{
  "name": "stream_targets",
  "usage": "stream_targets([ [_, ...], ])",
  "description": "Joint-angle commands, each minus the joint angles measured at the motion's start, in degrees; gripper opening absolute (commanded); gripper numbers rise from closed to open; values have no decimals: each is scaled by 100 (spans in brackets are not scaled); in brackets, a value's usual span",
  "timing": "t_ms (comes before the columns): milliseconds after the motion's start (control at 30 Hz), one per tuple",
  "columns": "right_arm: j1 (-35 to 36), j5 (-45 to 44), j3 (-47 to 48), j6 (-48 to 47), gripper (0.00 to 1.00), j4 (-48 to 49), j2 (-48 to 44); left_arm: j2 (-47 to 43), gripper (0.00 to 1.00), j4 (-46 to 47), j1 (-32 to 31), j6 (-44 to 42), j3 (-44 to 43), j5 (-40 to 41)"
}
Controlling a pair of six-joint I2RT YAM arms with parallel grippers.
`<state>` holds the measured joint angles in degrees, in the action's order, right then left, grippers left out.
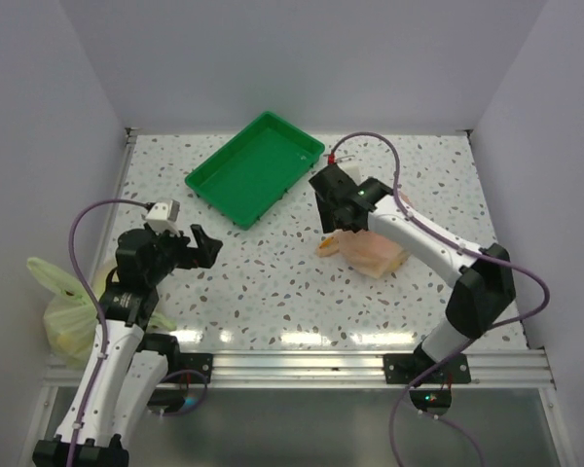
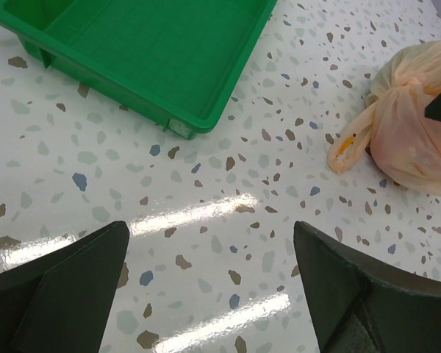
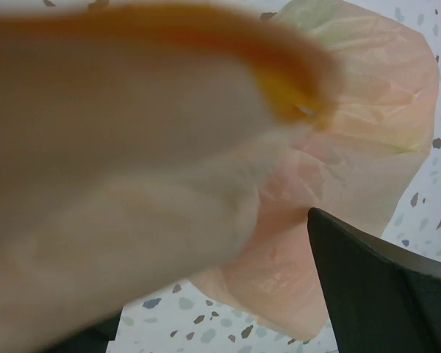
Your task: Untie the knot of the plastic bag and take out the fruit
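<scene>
From above and behind the arms we look down on the whole speckled table [image 1: 273, 292]. Our left wrist camera sits low, facing across the table to the green tray [image 2: 132, 44] and the plastic bag [image 2: 419, 125], both also in the top view. Our right wrist camera hangs so close to the bag that its film blurs.

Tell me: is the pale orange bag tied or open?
Tied. In the left wrist view the plastic bag is gathered tight into the knot.
</scene>
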<state>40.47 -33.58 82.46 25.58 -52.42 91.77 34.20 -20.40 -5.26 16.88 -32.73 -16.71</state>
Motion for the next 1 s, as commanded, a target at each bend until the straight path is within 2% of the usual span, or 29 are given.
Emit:
stream_targets([
  [0, 31, -999, 455, 324, 99, -304, 516, -150, 100, 344, -19, -115, -5, -131],
  [67, 31, -1123, 604, 403, 98, -312, 989, -176, 100, 362, -37, -124, 4, -131],
  [167, 49, -1466, 824, 465, 83, -453, 1500, -220, 100, 370, -54, -124, 12, -140],
  [200, 58, -1493, 860, 448, 63, -418, 1554, -220, 100, 379, -63, -124, 21, -140],
  [300, 93, -1388, 1061, 334, 29, -400, 1616, -264, 100, 379, -89, -133, 21, -148],
  [333, 128, -1301, 1236, 316, 11, -435, 1616, -264, 100, 379, -98, -133, 21, -157],
  [367, 189, -1239, 1325, 246, 2, -453, 1547, -282, 100, 379, -116, -133, 21, -157],
  [467, 295, -636, 1519, 71, 0, -296, 1231, -282, 100, 379, -107, -142, 21, -148],
  [533, 339, -107, 1449, 17, 0, 231, 643, -282, 100, 371, -107, -142, 12, -148],
  [567, 330, 522, 1240, -61, 0, 494, 380, -282, 100, 370, -107, -142, 21, -148],
  [633, 330, 1158, 923, -97, 0, 1337, -321, -282, 100, 362, -116, -133, 21, -157],
  [700, 321, 1781, 378, -98, 0, 2039, -711, -264, 100, 370, -107, -150, 12, -209],
  [833, 216, 2268, -868, 174, 0, 2929, -1538, -238, 100, 336, -107, -89, -40, -341],
  [967, -125, 2689, -2942, 744, 2, 3790, -2039, -141, 100, 291, -107, 104, -67, -780],
])
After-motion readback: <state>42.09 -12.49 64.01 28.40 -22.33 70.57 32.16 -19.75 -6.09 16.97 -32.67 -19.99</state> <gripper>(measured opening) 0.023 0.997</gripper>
